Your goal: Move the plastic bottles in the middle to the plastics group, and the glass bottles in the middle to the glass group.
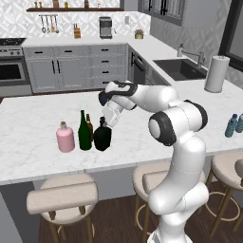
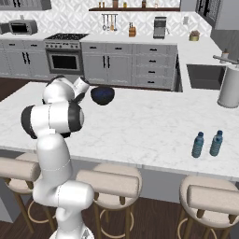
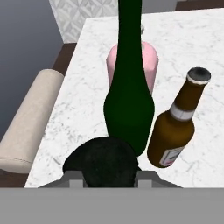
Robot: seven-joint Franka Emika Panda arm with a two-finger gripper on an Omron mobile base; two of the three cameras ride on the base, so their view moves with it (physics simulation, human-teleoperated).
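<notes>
The gripper [image 1: 108, 122] is clamped on the neck of the squat black bottle [image 1: 102, 136], which is held upright at the counter [image 1: 38, 118], at a slant below the hand. Just beside it, the green wine bottle [image 1: 84, 133], the brown bottle [image 3: 175, 127] and the pink bottle [image 1: 65, 138] are clustered. Release and backing away, along the hand's slanted approach, seems called for.

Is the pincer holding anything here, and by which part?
The pincer is shut on the black bottle, at its upper part near the neck; the bottle stands beside the green bottle.
</notes>
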